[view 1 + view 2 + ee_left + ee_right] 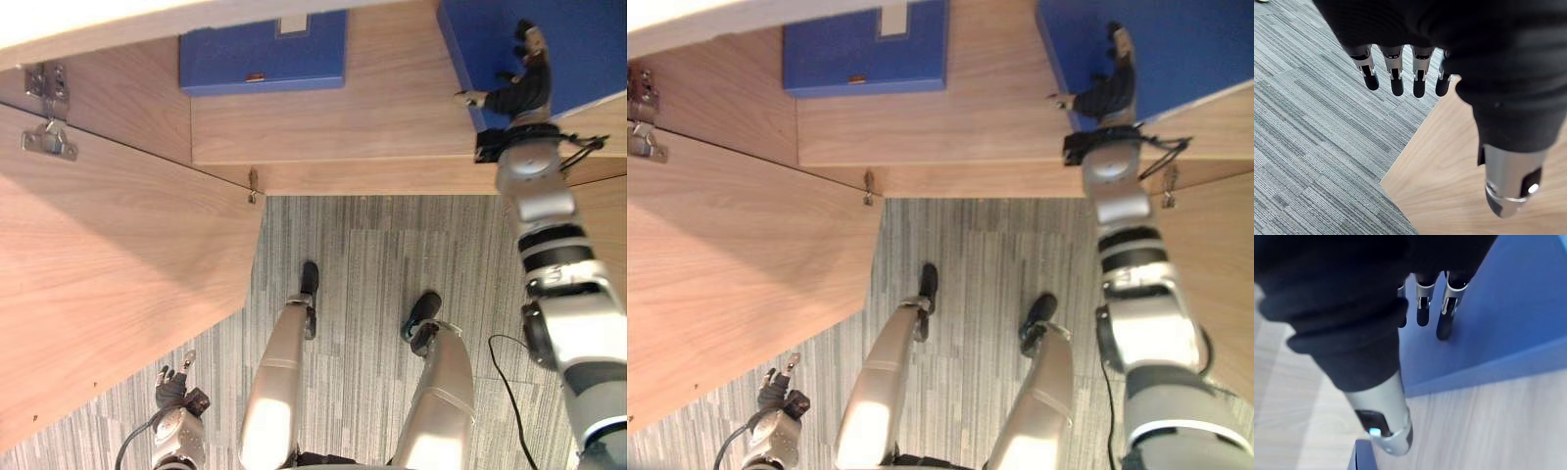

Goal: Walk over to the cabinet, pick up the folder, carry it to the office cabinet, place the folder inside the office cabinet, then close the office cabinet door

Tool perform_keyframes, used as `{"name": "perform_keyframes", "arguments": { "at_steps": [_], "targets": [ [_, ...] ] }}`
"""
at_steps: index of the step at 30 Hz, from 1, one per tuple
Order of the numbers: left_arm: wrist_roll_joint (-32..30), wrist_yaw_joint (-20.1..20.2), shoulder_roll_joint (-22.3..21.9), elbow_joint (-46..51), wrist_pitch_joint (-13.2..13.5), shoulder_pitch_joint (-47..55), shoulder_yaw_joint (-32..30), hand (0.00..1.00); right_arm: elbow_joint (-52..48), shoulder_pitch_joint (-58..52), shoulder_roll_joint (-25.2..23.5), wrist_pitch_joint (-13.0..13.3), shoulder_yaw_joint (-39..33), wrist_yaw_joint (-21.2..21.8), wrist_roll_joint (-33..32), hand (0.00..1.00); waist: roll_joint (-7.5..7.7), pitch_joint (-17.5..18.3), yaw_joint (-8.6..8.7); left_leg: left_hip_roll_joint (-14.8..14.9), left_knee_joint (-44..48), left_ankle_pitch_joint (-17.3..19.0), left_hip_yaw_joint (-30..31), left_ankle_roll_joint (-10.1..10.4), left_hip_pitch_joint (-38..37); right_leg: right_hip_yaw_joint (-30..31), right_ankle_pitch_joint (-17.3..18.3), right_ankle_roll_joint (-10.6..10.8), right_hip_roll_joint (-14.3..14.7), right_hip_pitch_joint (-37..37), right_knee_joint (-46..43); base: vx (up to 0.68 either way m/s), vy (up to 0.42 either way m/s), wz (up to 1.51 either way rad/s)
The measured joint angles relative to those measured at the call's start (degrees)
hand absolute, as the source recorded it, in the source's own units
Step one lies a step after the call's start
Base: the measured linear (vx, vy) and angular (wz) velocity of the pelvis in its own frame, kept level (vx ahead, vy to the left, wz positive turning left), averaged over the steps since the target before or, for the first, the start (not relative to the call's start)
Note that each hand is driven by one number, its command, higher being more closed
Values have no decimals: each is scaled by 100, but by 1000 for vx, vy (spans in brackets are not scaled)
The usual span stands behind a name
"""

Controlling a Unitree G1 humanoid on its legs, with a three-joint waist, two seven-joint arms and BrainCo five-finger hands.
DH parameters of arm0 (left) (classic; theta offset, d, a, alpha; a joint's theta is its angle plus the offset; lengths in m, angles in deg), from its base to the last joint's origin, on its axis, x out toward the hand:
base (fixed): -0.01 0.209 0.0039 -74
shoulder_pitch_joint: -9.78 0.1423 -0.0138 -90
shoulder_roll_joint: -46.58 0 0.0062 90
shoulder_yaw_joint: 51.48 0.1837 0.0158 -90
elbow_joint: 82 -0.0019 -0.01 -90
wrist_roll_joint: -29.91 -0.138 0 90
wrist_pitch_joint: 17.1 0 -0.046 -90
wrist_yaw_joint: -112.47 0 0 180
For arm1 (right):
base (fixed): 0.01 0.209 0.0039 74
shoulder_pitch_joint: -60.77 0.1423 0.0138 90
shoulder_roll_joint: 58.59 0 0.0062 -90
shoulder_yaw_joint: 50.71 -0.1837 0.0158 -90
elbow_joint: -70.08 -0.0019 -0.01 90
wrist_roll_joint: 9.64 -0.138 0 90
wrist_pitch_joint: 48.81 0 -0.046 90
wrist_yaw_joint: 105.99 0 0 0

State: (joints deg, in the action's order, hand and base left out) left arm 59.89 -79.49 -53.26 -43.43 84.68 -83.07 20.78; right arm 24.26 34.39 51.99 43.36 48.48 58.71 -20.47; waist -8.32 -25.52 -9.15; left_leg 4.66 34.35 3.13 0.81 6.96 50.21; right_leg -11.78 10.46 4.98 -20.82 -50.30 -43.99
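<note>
Both hands' fingers straight | right hand on blue folder, cabinet shelf | left hand empty above carpet

Grey striped carpet lies below a pale wood cabinet, its door open, metal hinges showing.

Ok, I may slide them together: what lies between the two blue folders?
Nothing: between the left folder and the right folder the wooden shelf is bare, as the left eye view shows.
</note>
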Motion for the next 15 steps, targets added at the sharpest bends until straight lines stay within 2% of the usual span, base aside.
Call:
{"name": "perform_keyframes", "arguments": {
  "at_steps": [3,5,9,15],
  "targets": [
    [100,46,-120,11,-11,6,102,0,300,302,403,181,373,298,-767,0,-94,-5,-24,1,4,-11,5,2,131,1,-2,-4,-1,-137,-28,0,0,0],
    [137,116,-169,15,-16,10,124,0,385,447,588,244,634,491,-1063,0,-108,2,-19,6,10,-11,4,2,192,5,-2,-4,-1,-212,-49,0,0,0],
    [157,203,-200,16,-17,18,153,0,637,672,841,278,1061,815,-1278,0,-109,2,-33,19,10,-12,5,7,212,8,1,-6,8,-244,-68,0,0,0],
    [209,247,-209,17,-18,106,250,0,741,769,950,361,1353,883,-1281,0,-110,4,-65,18,-5,-23,10,14,213,7,1,-7,10,-246,-72,0,0,0]
  ]
}}
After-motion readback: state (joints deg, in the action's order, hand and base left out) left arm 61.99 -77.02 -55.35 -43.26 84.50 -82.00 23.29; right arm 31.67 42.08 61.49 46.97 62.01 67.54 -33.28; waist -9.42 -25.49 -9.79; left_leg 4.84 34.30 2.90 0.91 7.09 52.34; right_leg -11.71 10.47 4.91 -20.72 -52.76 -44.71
